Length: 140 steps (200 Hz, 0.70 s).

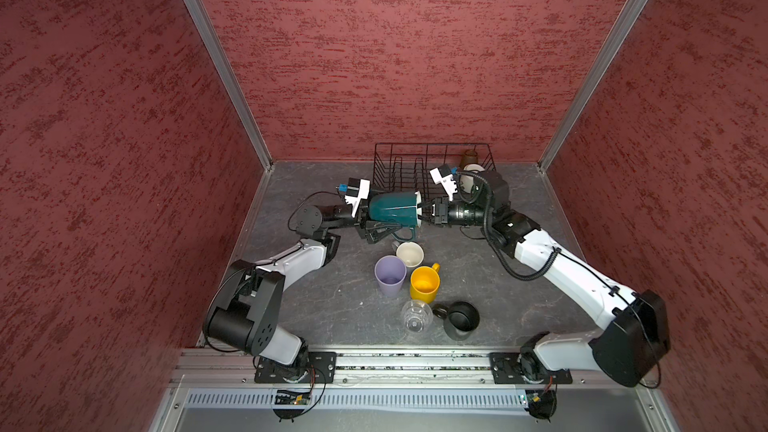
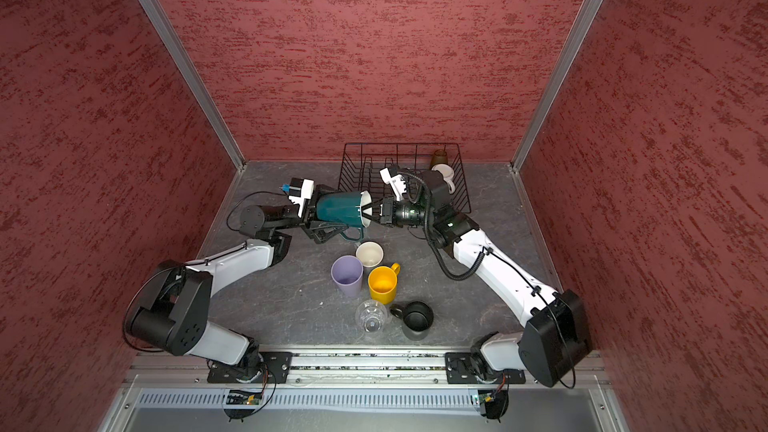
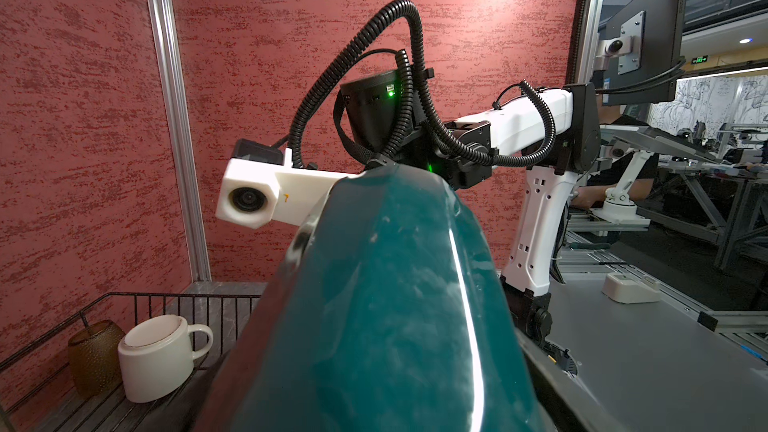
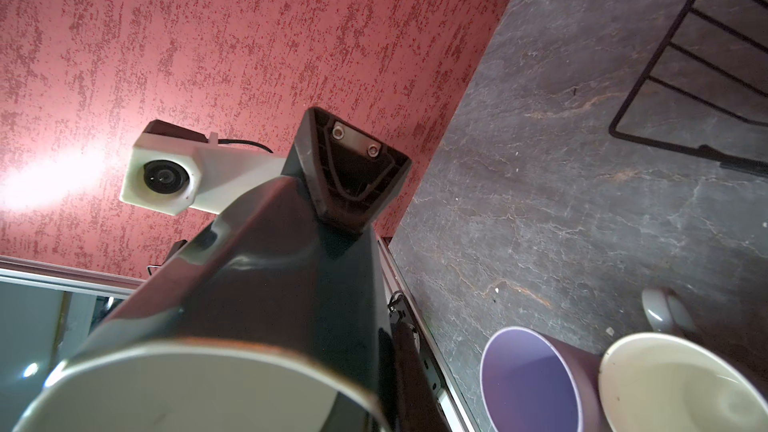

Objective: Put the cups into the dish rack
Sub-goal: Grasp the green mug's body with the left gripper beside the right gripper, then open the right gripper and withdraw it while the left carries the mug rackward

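Teal mug (image 1: 395, 206) sideways between tools, apparently for handover: right tool (image 1: 422, 210) pinches its rim; left tool (image 1: 371, 214) brackets the base, grip cannot be told

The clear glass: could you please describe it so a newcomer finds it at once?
From the rear dish rack, come forward to the cups on the table. The clear glass is at the front, left of the black mug; it alone is transparent.
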{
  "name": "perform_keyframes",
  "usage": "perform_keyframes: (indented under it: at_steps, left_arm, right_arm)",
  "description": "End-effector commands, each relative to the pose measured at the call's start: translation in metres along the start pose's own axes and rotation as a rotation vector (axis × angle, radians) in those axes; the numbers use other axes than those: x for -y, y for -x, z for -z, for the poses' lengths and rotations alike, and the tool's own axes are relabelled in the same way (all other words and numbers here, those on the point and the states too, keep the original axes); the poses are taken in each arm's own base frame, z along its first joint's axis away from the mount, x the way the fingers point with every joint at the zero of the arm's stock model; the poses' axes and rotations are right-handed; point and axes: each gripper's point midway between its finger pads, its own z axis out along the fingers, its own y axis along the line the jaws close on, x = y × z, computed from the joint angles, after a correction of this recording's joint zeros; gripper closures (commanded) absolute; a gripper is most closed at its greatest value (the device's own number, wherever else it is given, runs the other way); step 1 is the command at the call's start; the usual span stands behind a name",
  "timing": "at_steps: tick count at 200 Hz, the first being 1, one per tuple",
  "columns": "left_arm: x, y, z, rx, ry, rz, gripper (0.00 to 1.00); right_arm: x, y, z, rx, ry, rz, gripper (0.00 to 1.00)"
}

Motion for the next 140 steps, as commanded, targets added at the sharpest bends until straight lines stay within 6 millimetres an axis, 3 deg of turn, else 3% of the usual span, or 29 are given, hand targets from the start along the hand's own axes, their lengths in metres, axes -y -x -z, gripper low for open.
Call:
perform_keyframes:
  at_steps: [1, 17, 55, 94, 118, 140]
  left_arm:
    - [-0.007, 0.01, -0.004, 0.026, 0.009, 0.011, 0.16]
    - [-0.009, 0.012, -0.004, 0.031, 0.015, 0.018, 0.21]
    - [-0.014, 0.019, -0.005, 0.033, 0.033, 0.034, 0.46]
    - [-0.018, 0.024, -0.005, 0.037, 0.066, 0.038, 0.89]
    - [-0.019, 0.024, -0.005, 0.03, 0.08, 0.031, 1.0]
    - [-0.024, 0.027, -0.004, 0.025, 0.109, 0.027, 1.0]
  right_arm:
    - [-0.029, 0.002, -0.001, 0.002, 0.108, 0.059, 1.0]
    - [-0.027, 0.002, -0.002, 0.008, 0.105, 0.052, 1.0]
    - [-0.026, 0.004, -0.001, 0.031, 0.103, 0.043, 1.0]
    - [-0.022, 0.009, 0.0, 0.058, 0.085, 0.035, 0.94]
    - [-0.022, 0.011, 0.001, 0.075, 0.072, 0.037, 0.89]
    - [-0.018, 0.015, 0.002, 0.095, 0.046, 0.03, 0.84]
